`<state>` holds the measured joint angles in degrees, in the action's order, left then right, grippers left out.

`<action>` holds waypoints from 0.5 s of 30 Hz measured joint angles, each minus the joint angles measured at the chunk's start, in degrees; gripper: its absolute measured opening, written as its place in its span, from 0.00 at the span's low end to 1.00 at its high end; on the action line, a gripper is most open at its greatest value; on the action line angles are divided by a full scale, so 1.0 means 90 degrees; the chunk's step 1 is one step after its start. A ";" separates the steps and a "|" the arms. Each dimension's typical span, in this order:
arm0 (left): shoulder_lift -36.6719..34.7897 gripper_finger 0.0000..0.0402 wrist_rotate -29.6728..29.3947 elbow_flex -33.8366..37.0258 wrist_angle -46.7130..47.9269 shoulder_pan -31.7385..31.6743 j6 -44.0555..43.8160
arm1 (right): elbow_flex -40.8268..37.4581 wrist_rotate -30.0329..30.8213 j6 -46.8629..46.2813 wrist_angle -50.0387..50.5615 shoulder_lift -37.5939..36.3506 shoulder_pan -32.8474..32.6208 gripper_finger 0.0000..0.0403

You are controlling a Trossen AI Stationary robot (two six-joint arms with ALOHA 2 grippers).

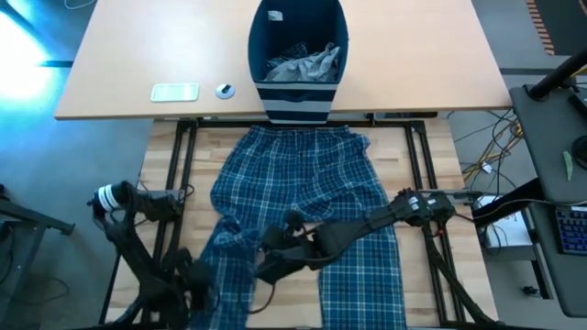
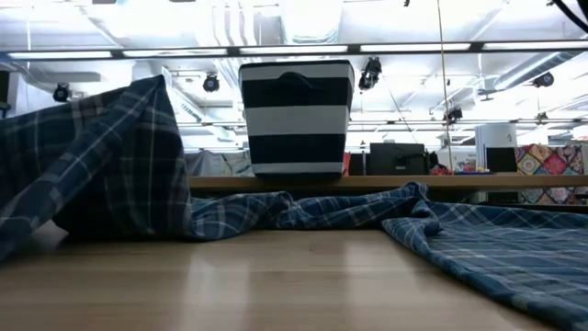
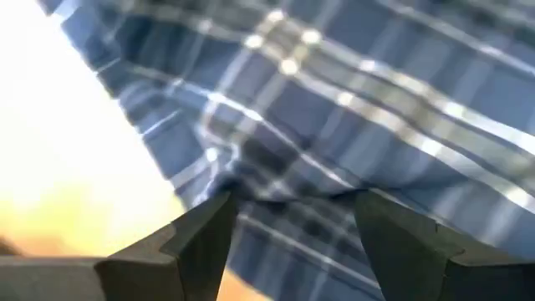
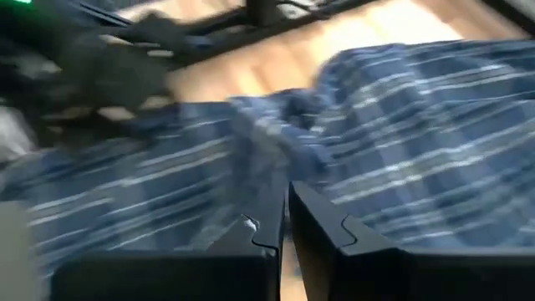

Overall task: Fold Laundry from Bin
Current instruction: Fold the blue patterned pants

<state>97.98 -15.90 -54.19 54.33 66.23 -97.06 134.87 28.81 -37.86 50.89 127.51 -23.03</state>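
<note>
The tabletop (image 1: pixel 170 151) carries the blue-and-white plaid trousers (image 1: pixel 303 183), spread with the waistband just beside the bin (image 1: pixel 298 55) and the two legs running away from it. The leg on the right arm's side lies flat and straight; the other is bunched and lifted partway along, so I judge the first fold only begun. The navy bin with pale stripes stands past the waistband on the lighter desk (image 1: pixel 422 55), and grey cloth (image 1: pixel 307 62) sits inside it, so more laundry is left to take out and fold. On that desk, well to one side of the bin, lie a pale flat phone-like thing (image 1: pixel 174 92) and a small round object (image 1: pixel 225 90).

The right arm stretches from its base across the flat leg toward the gap between the legs, far from the bin. Its right end effector (image 4: pixel 287 219) is clenched, the fingers pressed together just above rumpled plaid; whether any cloth is pinched between them I cannot tell. The left arm is folded low at the tabletop's near corner, farthest from the bin. Its left end effector (image 3: pixel 288 221) stands partly open, with a fold of the plaid leg bulging between the fingers (image 3: pixel 209 238); it looks ready to grasp that bunch, which the low view shows raised above the tabletop.
</note>
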 joint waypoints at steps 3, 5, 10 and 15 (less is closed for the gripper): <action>-0.0664 0.58 0.0047 0.0691 -0.0278 -0.0167 0.0019 | -0.0013 -0.0093 -0.0257 -0.0493 0.0350 -0.0231 0.04; -0.1112 0.58 -0.0007 0.1046 -0.0425 -0.0202 -0.0082 | -0.0034 -0.0242 -0.0302 -0.1039 0.0656 -0.0402 0.04; -0.2298 0.58 -0.0523 0.1341 -0.0620 -0.0160 -0.0106 | -0.0020 -0.0708 -0.0337 -0.2193 0.1214 -0.0715 0.06; -0.3100 0.58 -0.1197 0.0765 -0.0948 -0.0100 0.0364 | -0.0035 -0.0928 -0.0105 -0.2441 0.1599 -0.0878 0.14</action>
<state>70.09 -26.67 -47.30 45.79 65.34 -93.79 134.56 20.46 -38.80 28.92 141.90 -30.93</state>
